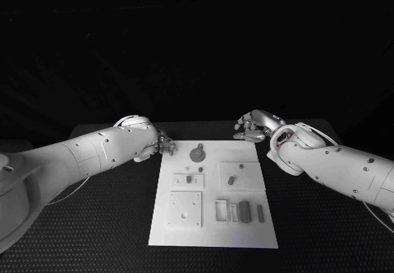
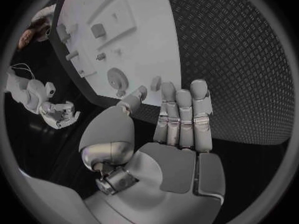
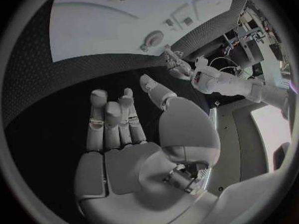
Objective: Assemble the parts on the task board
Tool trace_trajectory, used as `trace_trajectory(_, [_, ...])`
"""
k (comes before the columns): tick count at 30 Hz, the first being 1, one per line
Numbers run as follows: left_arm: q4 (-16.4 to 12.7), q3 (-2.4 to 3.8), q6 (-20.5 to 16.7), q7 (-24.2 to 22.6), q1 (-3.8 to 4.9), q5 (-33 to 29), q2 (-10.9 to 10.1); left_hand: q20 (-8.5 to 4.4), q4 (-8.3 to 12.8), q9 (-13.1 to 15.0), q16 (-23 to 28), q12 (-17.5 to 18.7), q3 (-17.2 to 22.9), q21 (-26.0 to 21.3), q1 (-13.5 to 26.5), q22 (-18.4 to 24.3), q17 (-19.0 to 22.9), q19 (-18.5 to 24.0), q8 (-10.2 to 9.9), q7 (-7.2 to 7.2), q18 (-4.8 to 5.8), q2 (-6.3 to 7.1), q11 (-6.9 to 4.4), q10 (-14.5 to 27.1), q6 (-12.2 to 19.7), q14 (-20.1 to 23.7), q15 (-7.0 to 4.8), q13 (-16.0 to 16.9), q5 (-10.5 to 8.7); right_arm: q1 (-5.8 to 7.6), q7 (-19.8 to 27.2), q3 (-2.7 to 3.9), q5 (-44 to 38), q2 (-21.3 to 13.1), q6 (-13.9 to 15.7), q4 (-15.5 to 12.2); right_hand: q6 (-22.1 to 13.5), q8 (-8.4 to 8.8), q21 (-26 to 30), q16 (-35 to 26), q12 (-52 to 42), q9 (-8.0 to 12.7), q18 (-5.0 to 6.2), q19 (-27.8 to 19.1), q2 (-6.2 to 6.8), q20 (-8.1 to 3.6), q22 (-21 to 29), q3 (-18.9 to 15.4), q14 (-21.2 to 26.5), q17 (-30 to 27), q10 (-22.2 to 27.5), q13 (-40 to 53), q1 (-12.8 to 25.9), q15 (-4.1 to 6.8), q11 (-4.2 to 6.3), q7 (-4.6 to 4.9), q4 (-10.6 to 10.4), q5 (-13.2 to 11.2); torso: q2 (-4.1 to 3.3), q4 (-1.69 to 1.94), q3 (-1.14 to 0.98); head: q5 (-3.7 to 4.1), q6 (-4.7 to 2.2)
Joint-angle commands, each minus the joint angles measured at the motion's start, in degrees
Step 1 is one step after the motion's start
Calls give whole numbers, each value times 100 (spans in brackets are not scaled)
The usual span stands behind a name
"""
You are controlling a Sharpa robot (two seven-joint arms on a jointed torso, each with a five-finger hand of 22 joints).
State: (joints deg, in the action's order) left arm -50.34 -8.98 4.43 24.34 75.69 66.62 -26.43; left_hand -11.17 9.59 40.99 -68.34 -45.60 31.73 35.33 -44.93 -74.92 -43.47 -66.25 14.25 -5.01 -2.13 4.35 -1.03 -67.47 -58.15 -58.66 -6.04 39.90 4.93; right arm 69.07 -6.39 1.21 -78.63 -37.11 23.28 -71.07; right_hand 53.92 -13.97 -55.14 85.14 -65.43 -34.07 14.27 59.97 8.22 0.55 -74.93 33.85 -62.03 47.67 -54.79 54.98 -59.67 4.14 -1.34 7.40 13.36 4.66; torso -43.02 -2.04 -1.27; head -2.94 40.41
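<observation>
arms: white, rounded shells, dark screw dots | hands: left hand [image 2: 171, 149], right hand [image 3: 134, 149] silver, segmented fingers

I see the white task board [image 1: 212, 239] flat mid-desk, small grey parts [image 1: 232, 181] scattered across it, a round one [image 1: 198, 153] near its far edge.

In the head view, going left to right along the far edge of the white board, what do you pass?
Left hand → round disc part on the task board → right hand.
</observation>
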Motion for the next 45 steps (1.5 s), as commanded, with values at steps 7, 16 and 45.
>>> trace_trajectory(7, [-11,1,137,-11,-8,11,26,-48,48,-15,-31,-37,-5,14,6,-97,16,8,22,-6,-185,-61,-21,2,-38,13,-31,-8,27,1,39,3,-22,9,-44,-8,-4,5,14,8,-29,1,73,-1,-3,-17,-93,-4,21,-8,5,-10,42,33,-17,41,-22,-12,-4,0,-2,-14,6])
trace_trajectory(16, [8,0,95,-19,-17,-20,34,-60,166,-41,-49,-45,31,7,-11,-98,47,-5,49,3,-173,-248,-31,-7,-68,8,-37,-25,-30,1,40,3,-22,10,-50,-10,-4,5,14,8,-30,1,73,-1,-3,-17,-93,-4,21,-8,6,-11,42,33,-17,42,-21,-12,-4,-1,-1,-21,2])
trace_trajectory(45, [-186,11,-159,-199,-18,-1040,-192,-73,644,119,-76,23,262,-3,-692,-89,220,-89,432,144,-137,-742,-144,-208,-433,-101,-32,-165,21,1,43,3,-22,1,-51,-8,-3,5,14,9,-33,0,73,0,-6,-16,-93,-8,21,-9,6,-14,54,32,-18,42,-30,-13,1,2,-7,-24,35])
